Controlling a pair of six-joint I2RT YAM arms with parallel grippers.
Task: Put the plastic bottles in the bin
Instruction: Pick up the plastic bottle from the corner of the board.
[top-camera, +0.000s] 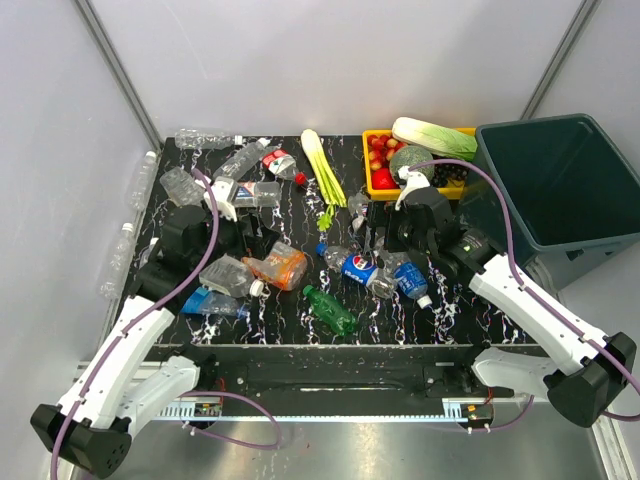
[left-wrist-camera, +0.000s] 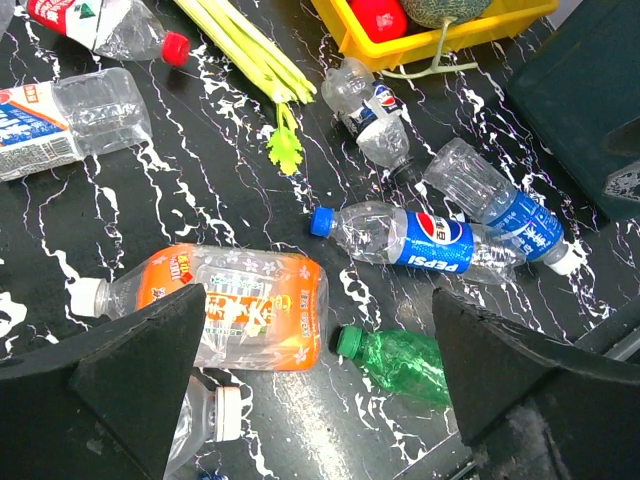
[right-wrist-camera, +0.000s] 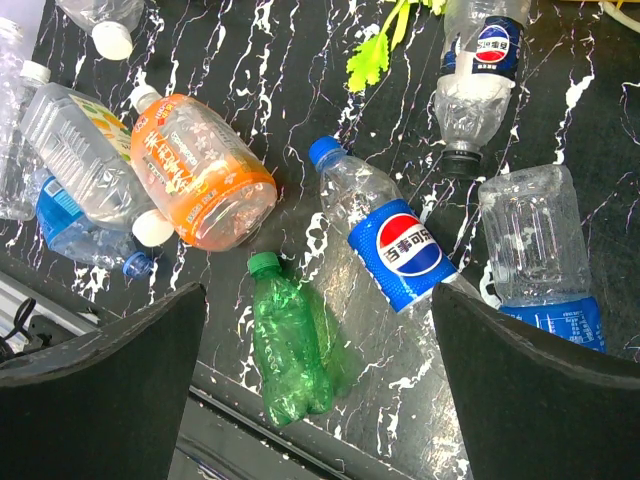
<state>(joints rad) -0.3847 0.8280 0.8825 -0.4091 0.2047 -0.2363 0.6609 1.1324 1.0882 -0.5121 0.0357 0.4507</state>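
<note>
Several plastic bottles lie scattered on the black marbled table (top-camera: 300, 205). An orange bottle (top-camera: 280, 268) (left-wrist-camera: 230, 305) (right-wrist-camera: 200, 175), a green bottle (top-camera: 330, 310) (left-wrist-camera: 400, 362) (right-wrist-camera: 290, 345) and a Pepsi bottle (top-camera: 357, 267) (left-wrist-camera: 430, 240) (right-wrist-camera: 395, 240) lie near the front middle. My left gripper (top-camera: 250, 240) (left-wrist-camera: 318, 320) hovers open above the orange and green bottles, holding nothing. Just as open and empty, my right gripper (top-camera: 385, 235) (right-wrist-camera: 318, 300) hangs over the green and Pepsi bottles. The dark teal bin (top-camera: 560, 180) (left-wrist-camera: 590, 90) stands at the right of the table.
A yellow tray (top-camera: 378, 190) (left-wrist-camera: 450, 30) of vegetables sits at the back right beside the bin. Celery stalks (top-camera: 322, 168) (left-wrist-camera: 250, 50) lie at the back middle. More clear bottles (top-camera: 205, 138) lie at the back left, and some (top-camera: 140, 180) rest against the left wall.
</note>
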